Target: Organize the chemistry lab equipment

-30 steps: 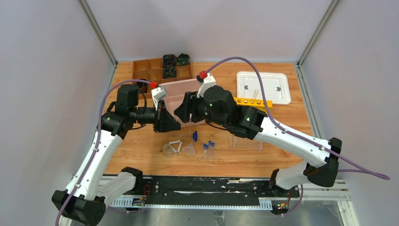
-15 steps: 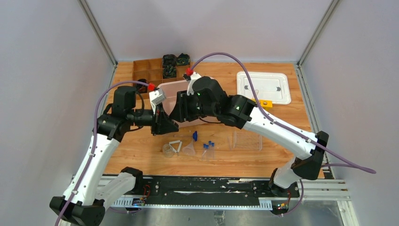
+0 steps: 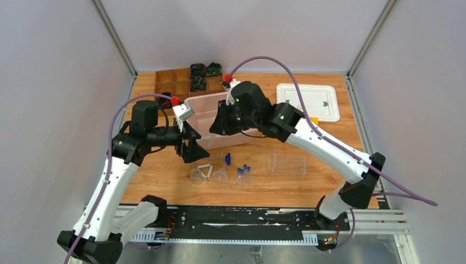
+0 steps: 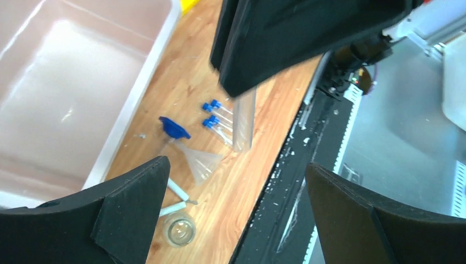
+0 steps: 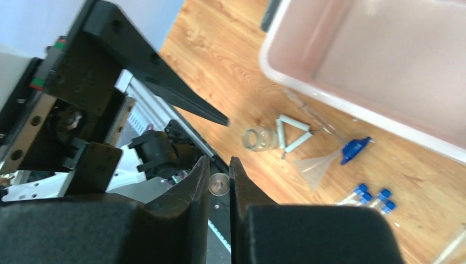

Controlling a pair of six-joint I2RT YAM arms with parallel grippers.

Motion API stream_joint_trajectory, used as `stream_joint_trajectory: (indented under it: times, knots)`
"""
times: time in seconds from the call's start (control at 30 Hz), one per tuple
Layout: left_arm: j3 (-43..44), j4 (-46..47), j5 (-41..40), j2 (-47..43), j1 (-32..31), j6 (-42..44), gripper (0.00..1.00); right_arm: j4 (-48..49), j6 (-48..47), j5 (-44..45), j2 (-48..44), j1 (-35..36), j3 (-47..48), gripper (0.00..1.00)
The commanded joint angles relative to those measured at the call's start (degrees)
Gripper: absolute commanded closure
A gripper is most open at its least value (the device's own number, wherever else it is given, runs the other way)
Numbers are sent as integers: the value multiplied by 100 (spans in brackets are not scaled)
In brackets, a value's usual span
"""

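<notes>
Equipment, namely a small clear beaker (image 3: 195, 175), white wire triangle (image 3: 205, 170), clear funnel (image 3: 221, 175) and blue-capped clear tubes (image 3: 242, 175), lies on the wooden bench (image 3: 329, 143) just in front of the large pink bin (image 3: 204, 102), where the left gripper (image 4: 236, 168) gapes wide and empty and the right gripper (image 5: 218, 162) is pinched almost closed on a clear tube.

The left arm (image 3: 115, 176) rises from the near left and bends right at the elbow. Its end effector (image 4: 236, 165) points right, fingers spread wide and empty. The right arm (image 3: 329, 151) stretches far and left from the near right. Its end effector (image 5: 218, 160) tips left and down, fingers drawn almost together with a clear tube between them.
</notes>
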Motion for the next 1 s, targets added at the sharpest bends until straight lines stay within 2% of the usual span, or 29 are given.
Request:
stream_joint_trajectory:
  times: [0.0,0.27,0.47,0.67,0.97]
  knots:
    - [291,-123,-853,44,-29,25,0,-449,-462,418,-465,-405,0,100]
    - [390,-526,-1689,476,-24,76,0,-708,-1397,2201,-1381,-993,-903,100]
    - [630,-837,-2298,769,-20,144,0,24,-1859,3090,-2072,-1307,-2216,100]
    - [521,-844,-2441,801,-20,89,0,1231,-2232,3396,-2441,-1494,-3424,100]
    - [467,-901,-2602,682,-20,207,0,2343,-2346,3633,-2370,-1902,-4248,100]
